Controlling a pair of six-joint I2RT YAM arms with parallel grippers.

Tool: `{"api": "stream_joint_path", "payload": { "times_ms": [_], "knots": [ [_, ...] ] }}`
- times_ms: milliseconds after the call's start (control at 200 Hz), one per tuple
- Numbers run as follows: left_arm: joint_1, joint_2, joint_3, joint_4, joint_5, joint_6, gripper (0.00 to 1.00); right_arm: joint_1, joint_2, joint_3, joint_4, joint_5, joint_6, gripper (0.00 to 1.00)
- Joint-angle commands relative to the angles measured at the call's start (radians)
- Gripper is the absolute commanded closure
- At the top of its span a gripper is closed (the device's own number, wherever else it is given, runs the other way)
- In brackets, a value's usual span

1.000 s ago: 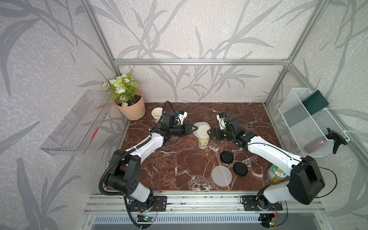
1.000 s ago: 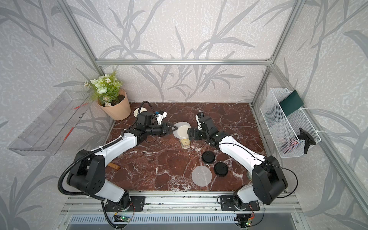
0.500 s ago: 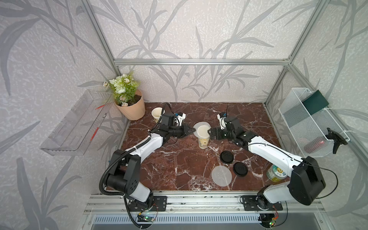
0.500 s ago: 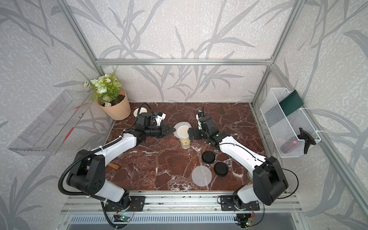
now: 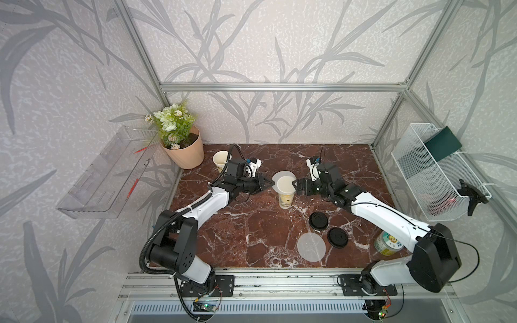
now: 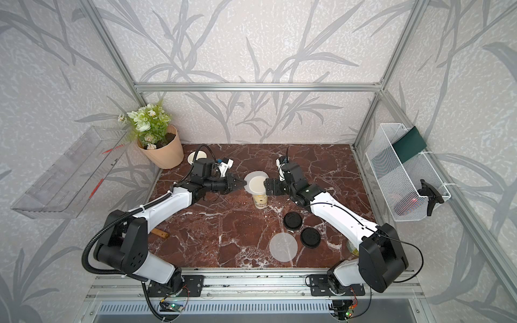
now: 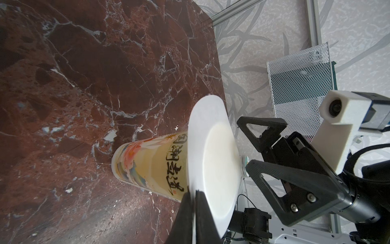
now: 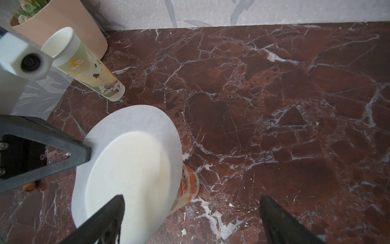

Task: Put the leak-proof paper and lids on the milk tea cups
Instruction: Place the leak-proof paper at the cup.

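"Left wrist view: what is seen to have changed?"

"The left gripper [image 7: 194,193] is now pressed together, where a second ago its jaws were seen spread in the top views. The near rim of the leak-proof paper [image 7: 211,147] is pinched between them."

"Where is that paper found?"

"It is laid across the mouth of the milk tea cup [image 5: 286,199] at the centre of the worktop [image 5: 251,223], but off centre. In a top view more of it is seen overhanging toward the upper left of the cup than toward the lower right."

"And the right gripper?"

"The right gripper [image 5: 297,186] is held spread wide at the opposite side of the cup, with nothing gripped. Whether a fingertip is touched to the rim cannot be told."

"What is meant for the task?"

"That paper is judged not yet settled; the pinch is probably taken so that it can be drawn square over the mouth. Thin paper is easily creased and a light cup easily tipped, so a gentle pull is called for. The second paper [image 5: 311,247] is left flat at the lower middle of the worktop, beside the black lids [image 5: 318,221]. The second cup [image 5: 221,165] stands uncovered in the upper left, next to the flower pot [image 5: 186,152]. Half the task at most is judged done."
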Motion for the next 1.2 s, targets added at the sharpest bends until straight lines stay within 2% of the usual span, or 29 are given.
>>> {"api": "stream_joint_path", "payload": {
  "times_ms": [0,410,575,615,670,810,1040,1140,1195],
  "knots": [
    [-0.011,-0.002,0.011,0.011,0.018,0.008,0.94,-0.005,-0.016,0.001,0.010,0.007,-0.009,0.01],
    [-0.017,0.009,0.007,0.018,0.030,0.004,0.96,-0.013,-0.048,-0.023,0.005,0.014,-0.008,0.01],
    [-0.015,0.006,0.009,0.018,0.023,0.002,0.91,-0.014,-0.074,-0.039,-0.004,0.015,-0.008,0.01],
    [-0.014,0.006,0.012,0.018,0.024,0.003,0.88,-0.013,-0.083,-0.045,-0.007,0.016,-0.008,0.01],
    [-0.015,0.005,0.015,0.019,0.027,0.003,0.79,-0.013,-0.097,-0.056,-0.009,0.017,-0.007,0.01],
    [-0.014,0.001,0.016,0.018,0.028,0.003,0.70,-0.015,-0.138,-0.078,-0.028,0.033,-0.006,0.01],
    [-0.003,-0.009,0.009,0.010,0.023,0.006,0.66,-0.020,-0.218,-0.124,-0.087,0.057,-0.010,0.01],
    [0.006,-0.026,0.003,0.003,0.021,0.011,0.58,-0.022,-0.269,-0.165,-0.133,0.078,-0.011,0.01],
    [0.011,-0.039,-0.002,0.004,0.020,0.012,0.46,-0.022,-0.297,-0.200,-0.159,0.081,0.000,0.00]
  ]
}}
